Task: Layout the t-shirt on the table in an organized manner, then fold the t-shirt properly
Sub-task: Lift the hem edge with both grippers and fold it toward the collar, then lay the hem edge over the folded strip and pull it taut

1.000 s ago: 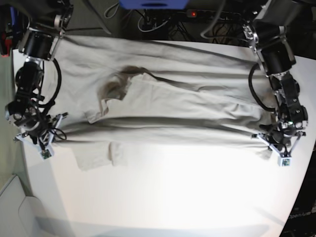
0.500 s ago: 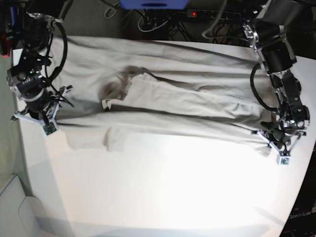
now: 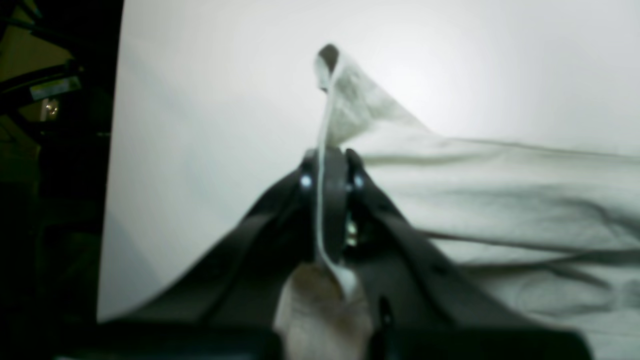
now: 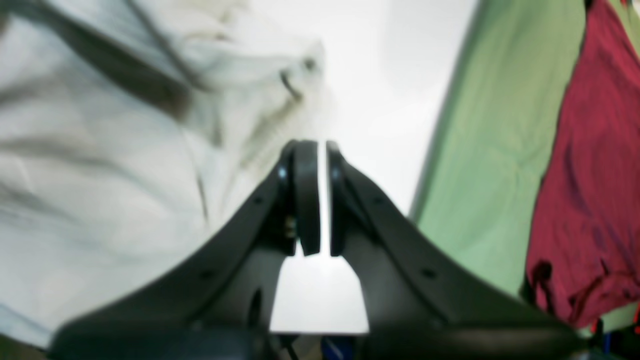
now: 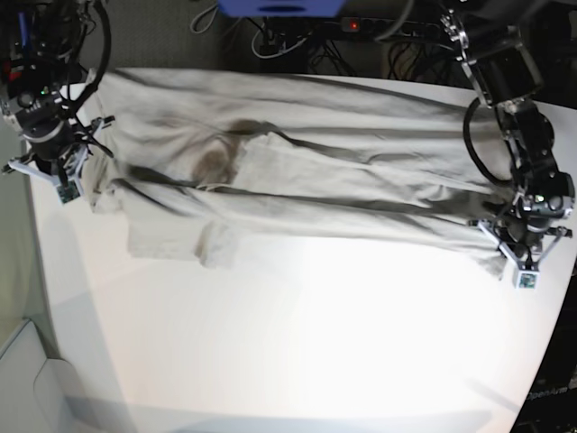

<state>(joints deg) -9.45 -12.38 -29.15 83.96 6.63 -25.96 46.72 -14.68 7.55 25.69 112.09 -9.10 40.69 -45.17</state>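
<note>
- Sitting at the far-left corner of the base view, the right gripper [image 5: 68, 176] is hanging over the shirt's left end; in its wrist view the jaws are pressed nearly together with only a bright sliver between them, nothing pinched, and the cloth is lying just beside them.
- Beyond that corner, green and red fabric [image 4: 590, 165] is showing past the worktop [image 5: 297, 352] edge.
- Lying stretched across the worktop's far half, the t-shirt [image 5: 343, 180] is spreading left to right in long creases, its collar [image 5: 221, 153] left of centre and one sleeve [image 5: 171, 242] folded toward the near side.
- Cables and a power strip [image 5: 379, 27] are running behind the far edge.
- At the right end, the left gripper [image 5: 516, 262] is pinching a thin fold of the t-shirt's edge.
- Compared with a second ago, the right gripper is sitting farther back and the left end of the shirt is lying bunched toward it; the left gripper is staying clamped.
</note>
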